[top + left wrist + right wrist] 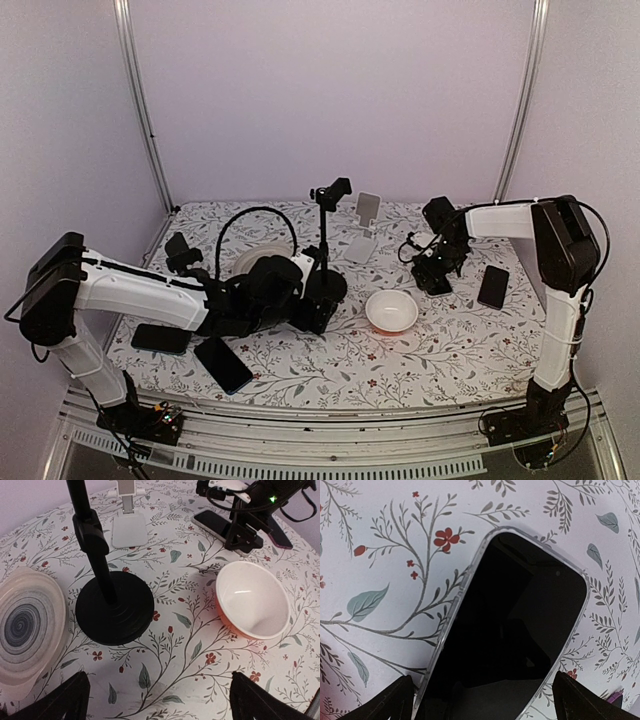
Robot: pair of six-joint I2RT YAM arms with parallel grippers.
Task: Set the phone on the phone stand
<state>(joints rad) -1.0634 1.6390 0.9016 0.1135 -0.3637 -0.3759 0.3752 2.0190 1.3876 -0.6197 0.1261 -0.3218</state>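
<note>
A black phone in a clear case [515, 625] lies flat on the floral cloth. My right gripper [487, 705] is open just above it, with one finger on each side of its near end, not gripping. The phone also shows in the left wrist view [212, 522], under the right gripper [437, 272]. The white phone stand [362, 235] stands at the back middle and holds nothing; it shows in the left wrist view too [129, 527]. My left gripper [160, 702] is open and empty, low over the cloth near a black stand base [115, 607].
A black gooseneck holder [325, 285] stands mid-table. An orange-and-white bowl [391, 311] sits right of it, and a patterned plate [255, 260] behind the left arm. Other phones lie at the right [493, 286] and front left [222, 364], [160, 338].
</note>
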